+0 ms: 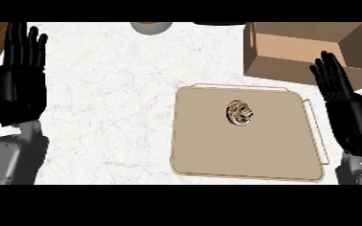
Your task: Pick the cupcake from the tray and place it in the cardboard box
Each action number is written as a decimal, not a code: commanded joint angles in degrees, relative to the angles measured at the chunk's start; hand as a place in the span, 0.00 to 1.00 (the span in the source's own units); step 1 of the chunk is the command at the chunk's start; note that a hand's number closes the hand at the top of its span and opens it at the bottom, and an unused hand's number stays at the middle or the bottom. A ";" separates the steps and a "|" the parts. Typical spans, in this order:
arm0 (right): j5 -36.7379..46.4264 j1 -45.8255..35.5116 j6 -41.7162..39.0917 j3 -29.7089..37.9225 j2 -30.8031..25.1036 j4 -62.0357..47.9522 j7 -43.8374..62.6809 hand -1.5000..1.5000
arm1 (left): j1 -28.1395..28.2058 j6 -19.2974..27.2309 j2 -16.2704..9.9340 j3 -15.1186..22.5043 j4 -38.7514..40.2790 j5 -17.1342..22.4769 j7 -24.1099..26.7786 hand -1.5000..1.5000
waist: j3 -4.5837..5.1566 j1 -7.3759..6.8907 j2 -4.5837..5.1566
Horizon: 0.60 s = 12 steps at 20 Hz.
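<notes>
A small cupcake [240, 112] with pale swirled topping sits near the middle of a tan tray [212, 153] on the white counter. Behind the tray, at the far right, stands an open cardboard box [283, 69]. My right hand [338, 96] is open with fingers straight up, at the tray's right edge and in front of the box, apart from the cupcake. My left hand [21, 76] is open at the far left edge, fingers up, resting.
A grey round object [151, 27] shows partly at the counter's far edge, cut off by the view's top. White marbled counter [106, 115] lies between my left hand and the tray.
</notes>
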State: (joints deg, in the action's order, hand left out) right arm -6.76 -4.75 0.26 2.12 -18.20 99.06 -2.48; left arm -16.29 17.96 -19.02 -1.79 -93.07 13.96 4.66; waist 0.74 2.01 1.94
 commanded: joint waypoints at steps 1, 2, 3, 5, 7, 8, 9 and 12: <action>6.50 1.12 9.45 -1.81 5.57 -3.04 2.94 0.00 | -0.03 -3.26 0.67 4.11 3.69 -1.23 -0.76 0.50 | -0.71 -1.48 -1.68; 7.98 2.25 16.09 -0.30 8.26 -2.65 7.04 0.00 | 0.60 -4.24 -0.47 6.24 1.99 -2.20 -2.46 0.50 | -0.66 -0.84 -1.68; 9.11 2.85 20.39 1.42 10.03 -4.60 8.60 0.00 | 1.47 -6.58 -2.21 7.33 3.06 -3.02 -2.07 0.50 | -0.60 -0.35 -1.26; 10.61 6.37 27.73 4.31 13.76 -7.40 10.38 0.00 | 2.99 -8.77 -2.91 11.16 3.80 -4.77 -3.44 0.50 | -0.69 1.92 -0.54; 7.83 -1.39 31.24 11.05 13.08 3.85 -2.12 0.00 | 3.87 -7.19 -1.91 9.19 4.28 -3.21 -3.86 0.50 | -1.37 7.56 -6.28; 22.30 11.49 26.95 3.28 4.25 -11.67 10.04 0.00 | 2.99 -9.40 -2.48 12.00 3.68 -4.30 -4.17 0.50 | 0.86 2.84 2.35; 24.11 13.84 31.20 3.82 6.97 -13.53 11.49 0.00 | 3.48 -10.32 -2.60 12.91 4.18 -4.46 -4.25 0.50 | 0.38 2.94 2.02; 34.81 16.70 38.39 1.21 8.10 -16.19 14.36 0.00 | 3.63 -12.15 -2.54 16.60 4.45 -5.93 -5.55 0.50 | 0.19 0.89 0.86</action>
State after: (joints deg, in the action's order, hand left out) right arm 16.55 6.81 31.33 5.20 -10.05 87.72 8.22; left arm -12.98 8.05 -21.33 11.14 -89.22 9.41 0.44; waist 0.78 3.91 2.35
